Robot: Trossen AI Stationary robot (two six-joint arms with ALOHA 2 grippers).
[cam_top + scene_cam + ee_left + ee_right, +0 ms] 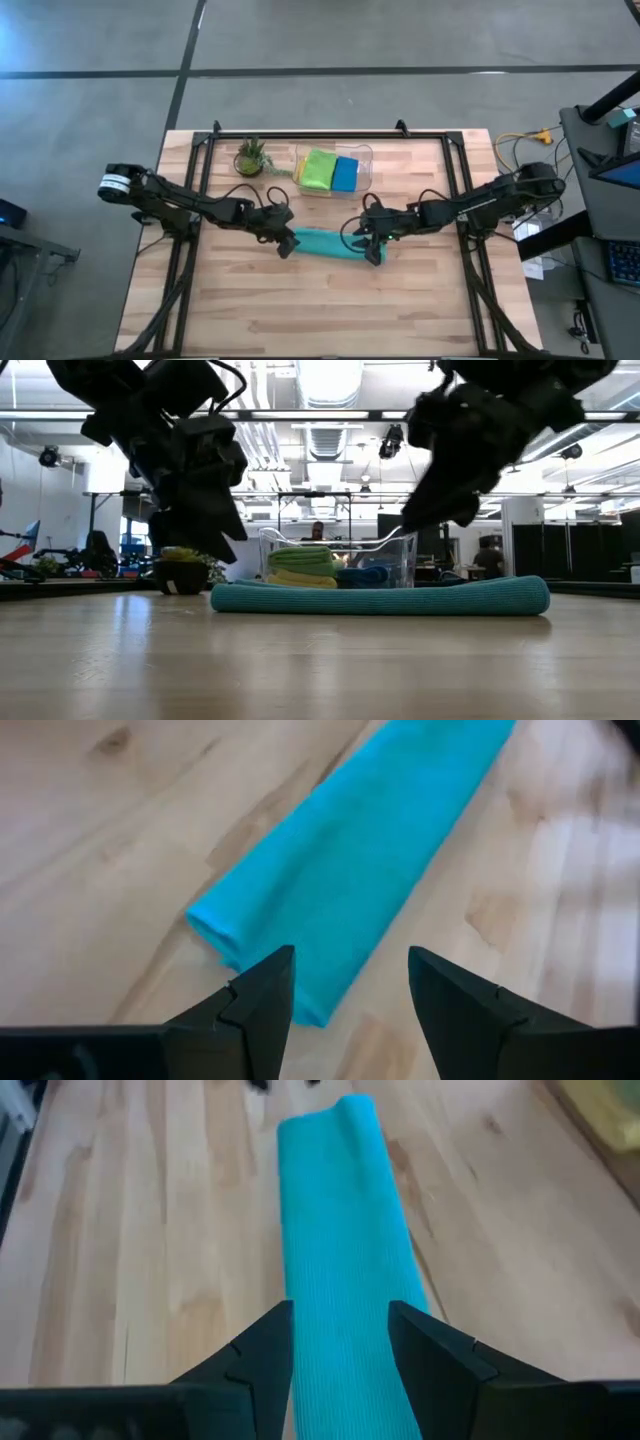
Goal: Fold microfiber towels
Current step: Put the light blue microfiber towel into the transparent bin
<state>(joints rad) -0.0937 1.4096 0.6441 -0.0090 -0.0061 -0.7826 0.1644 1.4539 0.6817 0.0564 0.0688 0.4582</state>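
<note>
A teal microfiber towel (328,243) lies folded into a long narrow strip across the middle of the table (320,310); it also shows in the low view (380,597). My left gripper (287,243) hovers open just above the strip's left end (300,960), and its fingers (262,1005) touch nothing. My right gripper (372,250) hovers open over the right end (345,1280), fingers (425,1355) on either side above the strip. In the low view both grippers stand clear above the cloth.
A clear plastic bin (362,155) at the far middle holds folded lime green (318,170), blue (346,174) and yellow (300,578) towels. A small potted plant (250,158) stands left of it. Bare wood lies toward the near edge.
</note>
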